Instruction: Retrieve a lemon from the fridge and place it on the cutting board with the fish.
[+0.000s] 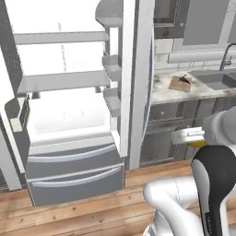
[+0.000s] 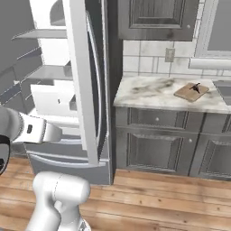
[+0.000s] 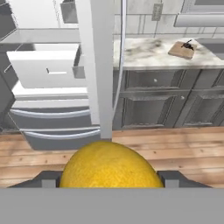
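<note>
The lemon point(image 3: 111, 165) sits large and yellow at the bottom centre of the hand view, lodged between the two dark fingertips point(image 3: 48, 178) that rise on either side of it; the jaws stand fairly wide apart and are closed on the fruit, which fills the gap between them. In the left base view a small patch of the same yellow point(image 1: 199, 144) shows just beneath the pale end of the arm, well above the floor and clear of the fridge point(image 1: 69, 120). The fridge stands with its doors swung open, exposing a white interior with pale shelves and door bins, and two grey drawers closed at its foot. The near open door point(image 3: 98, 65) appears edge-on as a tall pale slab running down the middle of the hand view, between the lemon and the fridge interior. To the right of the fridge, a marble-topped counter point(image 2: 149, 92) runs along a tiled wall above dark grey cabinet fronts. The cutting board point(image 2: 191, 91) lies flat on that counter, toward its right end and near the edge of a sink point(image 1: 216, 80). The fish point(image 2: 196, 87), slim and dark, rests on top of the board. Board and fish are well apart from the lemon, with the cabinet fronts and a stretch of wooden floor point(image 2: 158, 194) lying between them.
</note>
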